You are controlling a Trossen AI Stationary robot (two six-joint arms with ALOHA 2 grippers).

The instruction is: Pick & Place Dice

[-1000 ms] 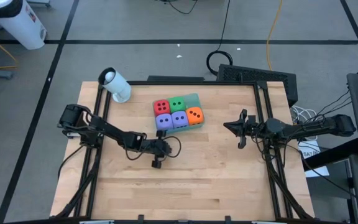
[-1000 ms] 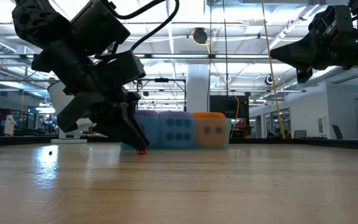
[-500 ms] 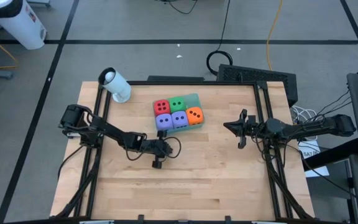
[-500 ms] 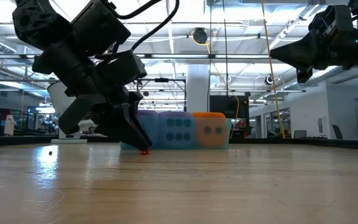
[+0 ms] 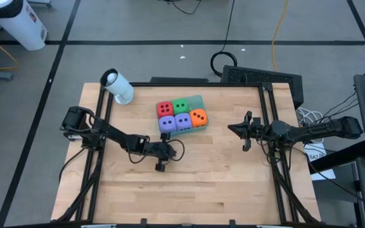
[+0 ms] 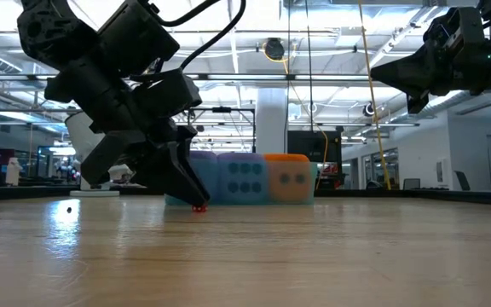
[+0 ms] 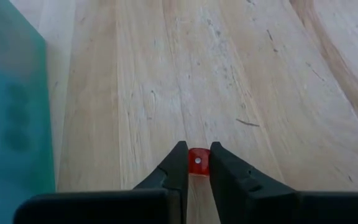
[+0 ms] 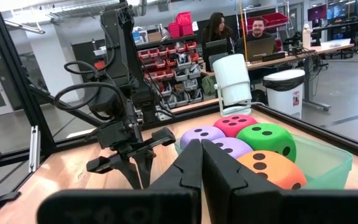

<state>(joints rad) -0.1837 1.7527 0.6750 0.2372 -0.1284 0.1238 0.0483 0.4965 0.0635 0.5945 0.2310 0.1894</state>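
Pinching a tiny red die (image 7: 197,162) with a white pip, left gripper (image 7: 197,167) fingers narrow, right gripper (image 8: 201,163) fingers closed empty.

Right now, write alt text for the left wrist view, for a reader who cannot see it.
The left gripper pinches a tiny red die with a white pip between its two dark fingers, low over the wooden table. A blurred teal tray fills one edge of the picture.
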